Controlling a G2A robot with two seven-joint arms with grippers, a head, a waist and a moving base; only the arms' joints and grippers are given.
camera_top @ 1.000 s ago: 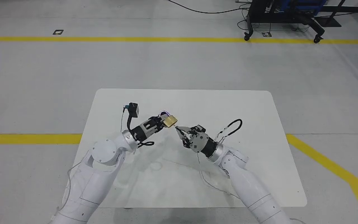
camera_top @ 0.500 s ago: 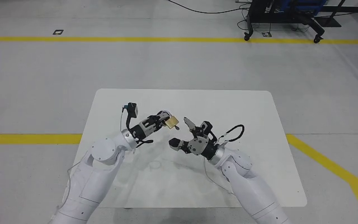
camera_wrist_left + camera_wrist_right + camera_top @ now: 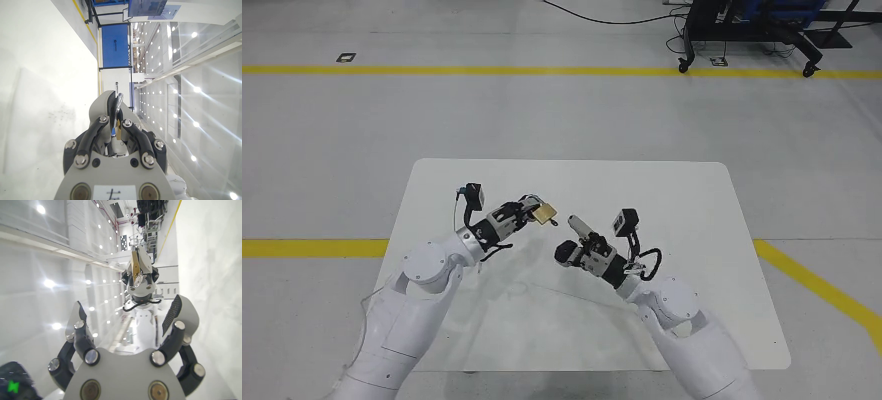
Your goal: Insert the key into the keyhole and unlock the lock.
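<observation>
Over the white bench [image 3: 692,200], the left gripper [image 3: 525,213] is clamped on the brass lock [image 3: 543,212], held off the surface, with the silver key [image 3: 138,281] sticking out of its end. Facing it, the right gripper [image 3: 572,238] hangs spread wide, grasping nothing, apart from the key.

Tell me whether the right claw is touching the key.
Apart. The right wrist view shows the open right claw with a clear gap to the key, which sticks out of the padlock farther off.

Brass-gold lock [image 3: 543,212]; silver key [image 3: 137,281]; white table [image 3: 682,195]; grey floor [image 3: 542,115], yellow stripes [image 3: 542,70]; right gripper [image 3: 129,303] white, pads [image 3: 171,313] black, ribbed.
</observation>
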